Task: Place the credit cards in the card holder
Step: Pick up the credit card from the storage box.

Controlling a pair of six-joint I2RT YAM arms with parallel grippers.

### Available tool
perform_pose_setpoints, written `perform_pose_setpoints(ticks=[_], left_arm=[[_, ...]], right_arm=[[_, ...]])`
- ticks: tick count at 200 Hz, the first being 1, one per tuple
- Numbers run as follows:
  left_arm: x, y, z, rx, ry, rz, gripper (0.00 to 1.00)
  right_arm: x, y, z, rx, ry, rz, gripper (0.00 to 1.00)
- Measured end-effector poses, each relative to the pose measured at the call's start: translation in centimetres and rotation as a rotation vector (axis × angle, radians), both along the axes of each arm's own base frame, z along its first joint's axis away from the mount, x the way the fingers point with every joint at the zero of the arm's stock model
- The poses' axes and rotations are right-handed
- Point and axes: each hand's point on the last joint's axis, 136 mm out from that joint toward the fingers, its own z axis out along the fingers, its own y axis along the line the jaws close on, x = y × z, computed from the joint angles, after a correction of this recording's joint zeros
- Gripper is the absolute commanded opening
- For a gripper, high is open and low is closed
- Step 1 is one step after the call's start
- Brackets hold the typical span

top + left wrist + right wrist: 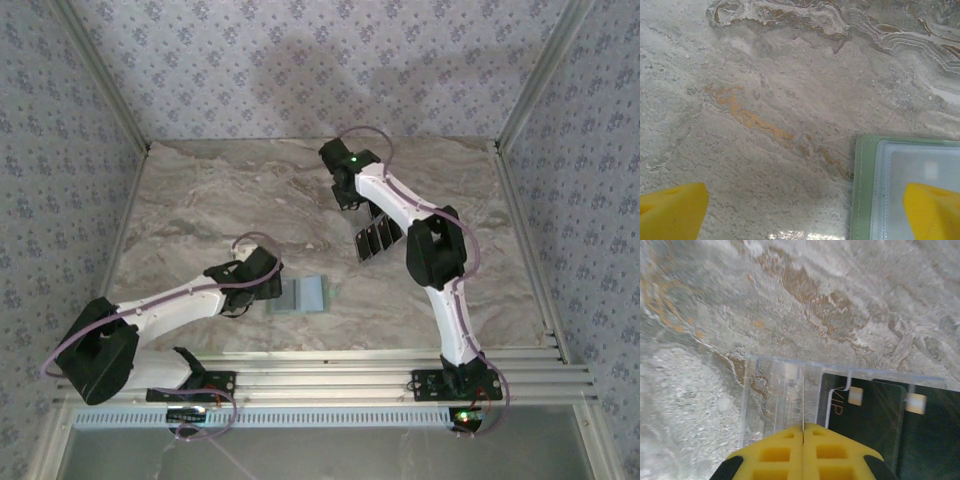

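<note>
Right wrist view showed right gripper (803,429) clenched on an edge-on credit card (803,395); left wrist showed left gripper (804,207) released, card holder (866,190) under one fingertip.

Card holder (303,295) and credit cards (378,238)
Green holder lies flat, clear window up; black cards stand in a row nearby.

left arm (170,300) low, reaching inward, jaws wide apart, right arm (395,200) stretched forward, jaws pinched together
</note>
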Motion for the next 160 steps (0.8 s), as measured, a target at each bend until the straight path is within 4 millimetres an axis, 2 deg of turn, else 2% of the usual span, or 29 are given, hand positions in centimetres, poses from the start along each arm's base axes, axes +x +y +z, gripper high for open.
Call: perform_pose_setpoints(ticks=[40, 55, 75, 90, 104, 143, 160], left_arm=[[0.2, -0.3, 0.3, 0.003, -0.003, -0.024, 1.00], [0.1, -0.5, 0.3, 0.000, 0.004, -0.040, 1.00], [-0.1, -0.7, 0.2, -0.003, 0.012, -0.061, 1.00], [-0.2, -0.9, 0.2, 0.000, 0.013, -0.074, 1.00], [-0.5, -1.3, 0.2, 0.001, 0.013, -0.089, 1.00], [-1.2, -2.1, -0.1, 0.024, 0.016, -0.130, 1.00], [-1.4, -2.0, -0.7, 0.054, 0.026, -0.138, 1.00]], right_arm=[[-1.7, 1.9, 7.9, 0.171, -0.127, 0.026, 0.00], [-3.7, 3.2, 10.3, 0.275, -0.160, 0.051, 0.00], [-7.1, 4.7, 11.4, 0.428, -0.160, 0.082, 0.00], [-9.8, 5.8, 10.6, 0.559, -0.127, 0.095, 0.00], [-12.1, 6.1, 8.7, 0.661, -0.074, 0.084, 0.00], [-18.0, 7.1, 0.8, 0.840, 0.103, -0.003, 0.00], [-20.5, 8.0, -1.6, 0.868, 0.163, -0.010, 0.00]])
